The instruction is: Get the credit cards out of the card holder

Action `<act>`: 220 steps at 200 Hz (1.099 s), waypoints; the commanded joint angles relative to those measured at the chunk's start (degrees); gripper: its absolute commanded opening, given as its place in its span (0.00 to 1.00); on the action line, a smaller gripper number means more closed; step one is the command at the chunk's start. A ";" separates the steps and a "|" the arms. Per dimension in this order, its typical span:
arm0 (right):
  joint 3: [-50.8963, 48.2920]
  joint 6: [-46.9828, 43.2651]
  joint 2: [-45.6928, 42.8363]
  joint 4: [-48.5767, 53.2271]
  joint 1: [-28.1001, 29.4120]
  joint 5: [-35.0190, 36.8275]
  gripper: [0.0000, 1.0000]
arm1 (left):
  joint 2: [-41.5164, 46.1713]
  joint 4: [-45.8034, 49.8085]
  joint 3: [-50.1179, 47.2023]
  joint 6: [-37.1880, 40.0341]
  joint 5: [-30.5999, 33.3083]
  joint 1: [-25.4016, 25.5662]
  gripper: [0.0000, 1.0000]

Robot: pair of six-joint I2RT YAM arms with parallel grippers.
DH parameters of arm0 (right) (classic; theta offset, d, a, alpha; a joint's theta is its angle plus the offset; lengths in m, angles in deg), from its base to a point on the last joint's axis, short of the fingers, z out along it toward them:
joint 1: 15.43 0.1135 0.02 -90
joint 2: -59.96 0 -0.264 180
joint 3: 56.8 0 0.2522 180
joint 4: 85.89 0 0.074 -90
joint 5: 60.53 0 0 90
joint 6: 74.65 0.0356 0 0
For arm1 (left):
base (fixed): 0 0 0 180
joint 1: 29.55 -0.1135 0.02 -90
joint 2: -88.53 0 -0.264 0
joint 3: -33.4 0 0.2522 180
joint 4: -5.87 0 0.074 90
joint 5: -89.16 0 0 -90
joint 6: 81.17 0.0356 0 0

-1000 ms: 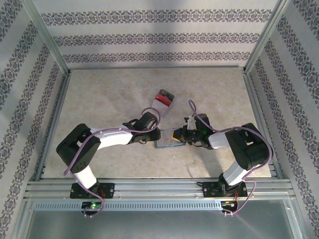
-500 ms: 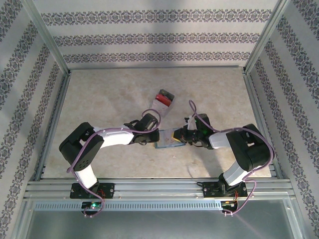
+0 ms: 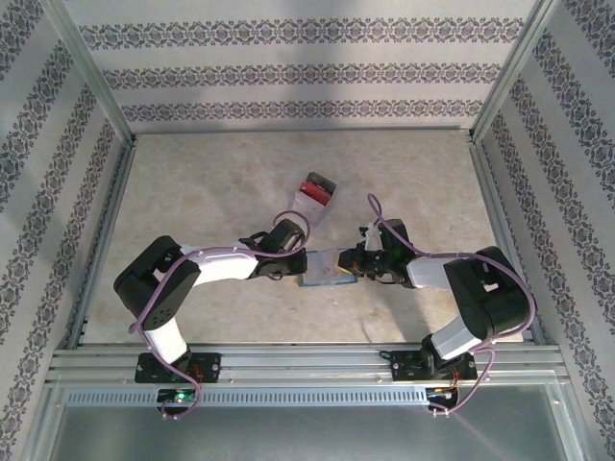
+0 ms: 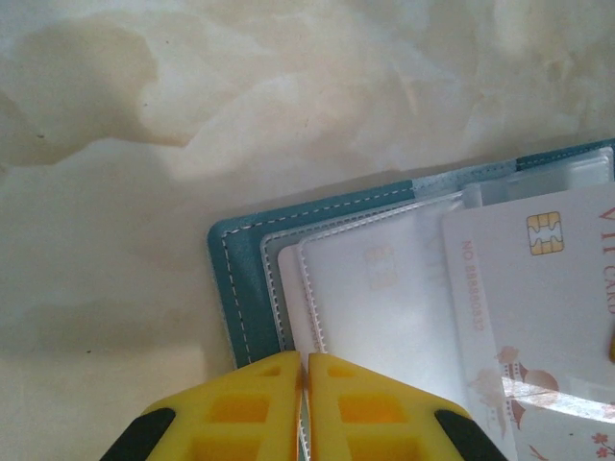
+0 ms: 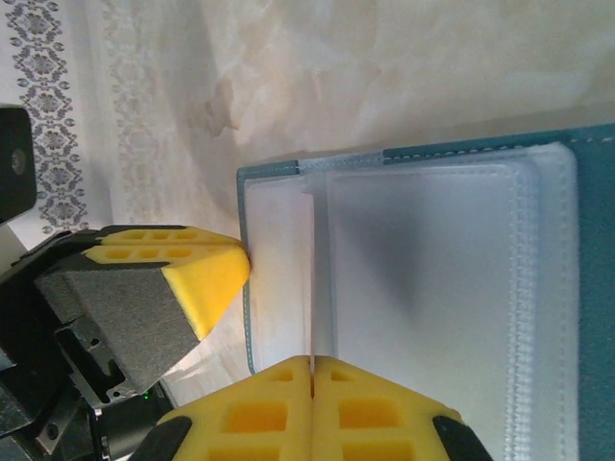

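Marbled beige laminate covers the table [image 3: 192, 182], walled by patterned paper and aluminium rails. The card holder [image 3: 323, 275] lies open and flat midway between the side edges, nearer the front edge than the back. It has a teal cover with pale stitching and frosted plastic sleeves inside. A white card [image 4: 538, 288] with a gold chip sits in one sleeve. The left gripper [image 4: 306, 360] has its ribbed yellow fingers pinched together on the holder's edge. The right gripper [image 5: 312, 363] is clenched over a sleeve from the opposite side; I cannot tell whether it clamps plastic. A clear plastic box [image 3: 314, 191] with red contents lies just behind, toward the back edge.
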 commanded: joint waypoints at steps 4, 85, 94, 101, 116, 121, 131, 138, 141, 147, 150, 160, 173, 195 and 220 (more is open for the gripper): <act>1.51 -2.67 -1.49 3.20 -0.52 1.35 0.01 | -0.30 -0.08 -0.63 -0.63 0.41 -0.44 0.11; 2.59 -5.66 -3.91 9.74 -1.13 2.95 0.01 | -0.71 -1.19 -0.64 -1.14 -0.29 -0.51 0.11; 2.76 -6.16 -4.18 10.72 -1.39 3.05 0.00 | -0.91 -1.07 -0.58 -1.14 -0.30 -0.49 0.11; 2.87 -6.47 -4.42 11.35 -1.54 3.21 0.00 | -1.01 -1.12 -0.45 -1.06 -0.39 -0.51 0.11; 3.11 -7.15 -4.97 12.96 -1.83 3.52 0.00 | -1.11 -1.00 -0.36 -1.02 -0.39 -0.51 0.11; 3.21 -7.42 -5.20 13.52 -1.88 3.66 0.00 | -1.11 -0.99 -0.40 -1.10 -0.41 -0.51 0.11; 3.27 -7.92 -5.69 14.59 -2.10 4.01 0.00 | -1.19 -1.03 -0.29 -1.06 -0.39 -0.60 0.11; 3.29 -8.26 -6.01 15.37 -2.15 4.34 0.00 | -1.14 -0.90 -0.28 -1.06 -0.40 -0.60 0.11; 3.39 -8.39 -6.20 15.73 -2.23 4.44 0.00 | -1.09 -0.93 -0.27 -1.10 -0.43 -0.60 0.11; 3.45 -8.71 -6.50 16.35 -2.32 4.70 0.00 | -1.10 -0.89 -0.36 -1.05 -0.42 -0.64 0.11; 3.47 -8.83 -6.65 16.65 -2.36 4.77 0.00 | -1.01 -0.87 -0.36 -1.05 -0.40 -0.67 0.11; 3.68 -9.35 -7.16 17.88 -2.45 5.20 0.00 | -0.95 -0.75 -0.36 -1.06 -0.30 -0.69 0.11; 4.05 -10.28 -7.94 19.69 -2.52 5.84 0.00 | -0.85 -0.59 -0.45 -1.03 -0.26 -0.69 0.11; 5.09 -12.12 -9.35 23.40 -2.54 7.08 0.00 | -0.90 -0.53 -0.58 -1.09 -0.24 -0.75 0.11; 6.35 -13.68 -11.43 26.95 -2.50 8.02 0.00 | -0.74 -0.87 -0.60 -1.10 -0.34 -0.78 0.11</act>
